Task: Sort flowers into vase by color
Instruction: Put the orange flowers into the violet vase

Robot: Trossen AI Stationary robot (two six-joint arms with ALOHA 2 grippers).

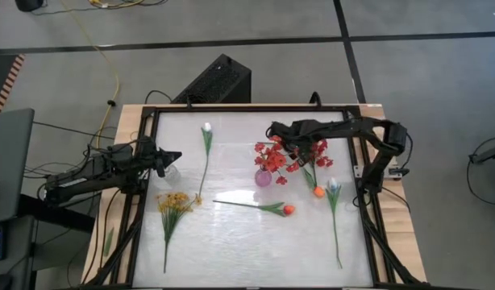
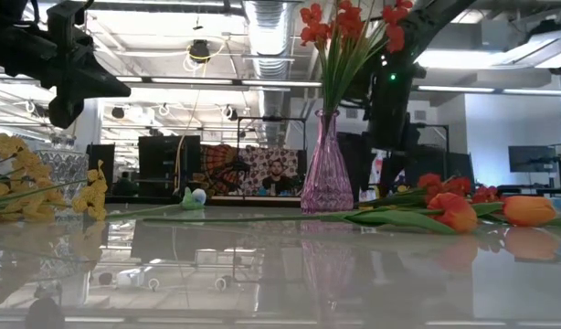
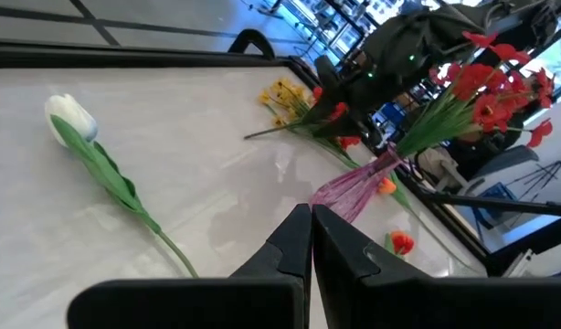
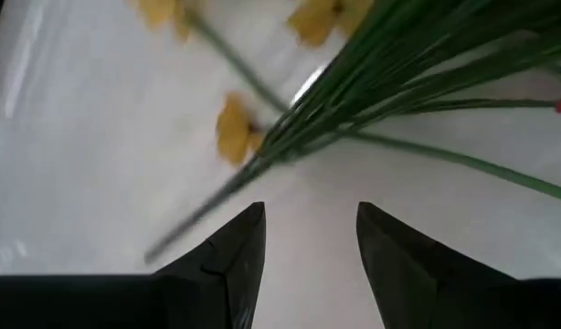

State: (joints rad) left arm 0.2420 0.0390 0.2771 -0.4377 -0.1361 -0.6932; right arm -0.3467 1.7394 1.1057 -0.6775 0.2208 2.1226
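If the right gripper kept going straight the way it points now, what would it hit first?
Probably the green stems of the red flowers: in the wrist view they cross right ahead of the open right gripper. Beyond lies the table; depth is hard to judge.

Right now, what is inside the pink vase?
The pink vase holds red blossom sprays on green stems; the flower heads rise above its neck. The tinted glass hides how the stems sit inside. The open right gripper hovers above the sprays.
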